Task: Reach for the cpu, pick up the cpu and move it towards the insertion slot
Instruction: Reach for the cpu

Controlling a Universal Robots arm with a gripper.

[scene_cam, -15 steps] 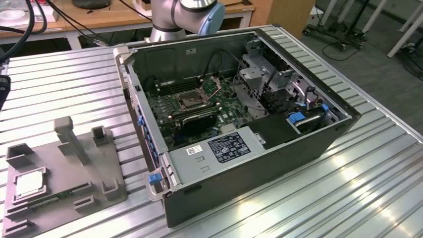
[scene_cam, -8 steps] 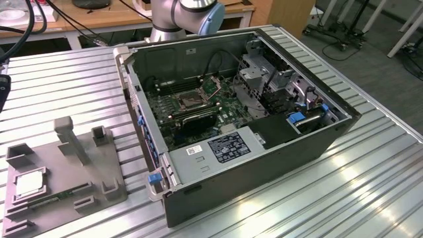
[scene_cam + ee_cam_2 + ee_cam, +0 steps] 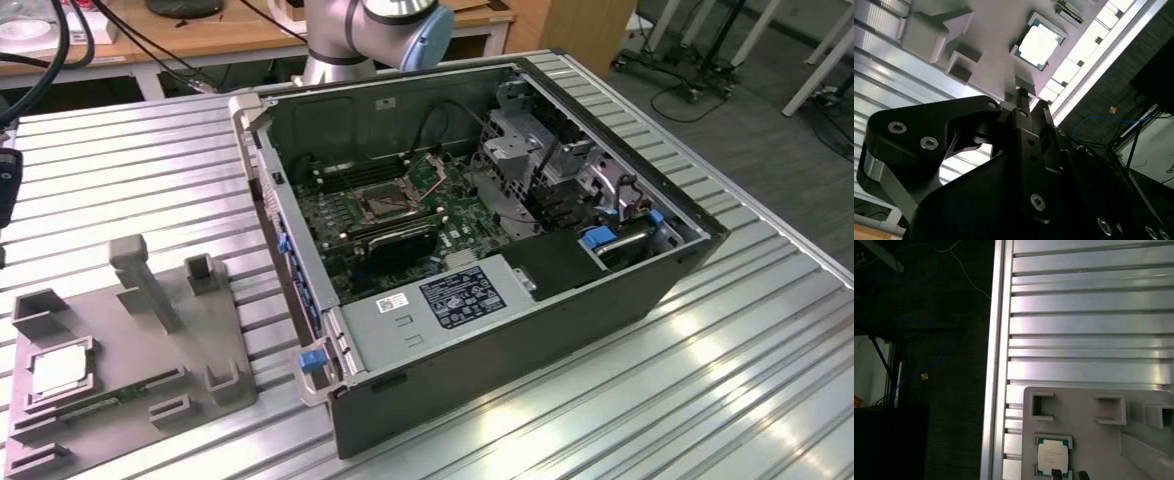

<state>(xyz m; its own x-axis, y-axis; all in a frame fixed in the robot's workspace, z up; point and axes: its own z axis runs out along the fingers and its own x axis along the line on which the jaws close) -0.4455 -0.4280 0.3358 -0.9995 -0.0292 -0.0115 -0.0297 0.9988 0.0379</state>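
We saw one silvery square cpu resting in one grey plastic tray; our one black hand hovered near it, fingers parted, empty.

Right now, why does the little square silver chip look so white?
In the second wrist view, glare washes the small square silvery chip nearly white; in the first wrist view it is dimmer and its grey top shows; in the exterior view, light streaks shine on the ribbed metal table.
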